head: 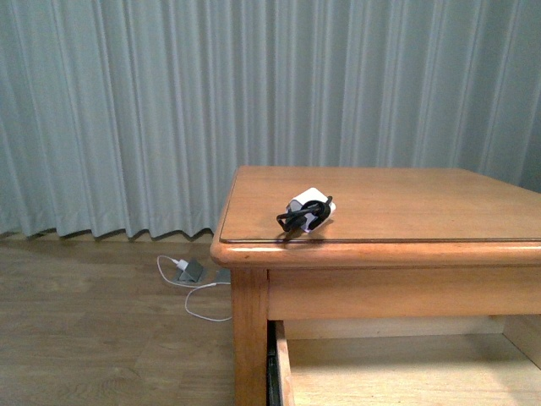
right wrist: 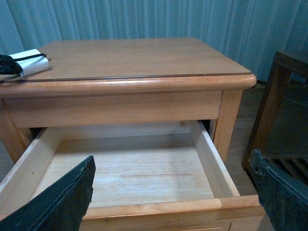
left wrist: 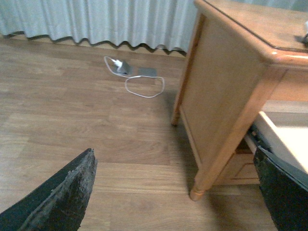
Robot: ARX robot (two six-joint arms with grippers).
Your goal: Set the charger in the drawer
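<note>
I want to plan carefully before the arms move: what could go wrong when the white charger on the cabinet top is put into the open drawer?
1. The small white cube-shaped charger lies near the rounded front edge of the honey-brown wooden cabinet; a clumsy approach might push it off onto the floor.
2. Its black coiled cable has a loop sticking out, which might snag during the grasp or hang over the wall of the open pale-wood drawer.

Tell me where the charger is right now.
In the front view the charger sits on the cabinet top, near its front edge toward the left corner, above the open drawer and outside it.
</note>
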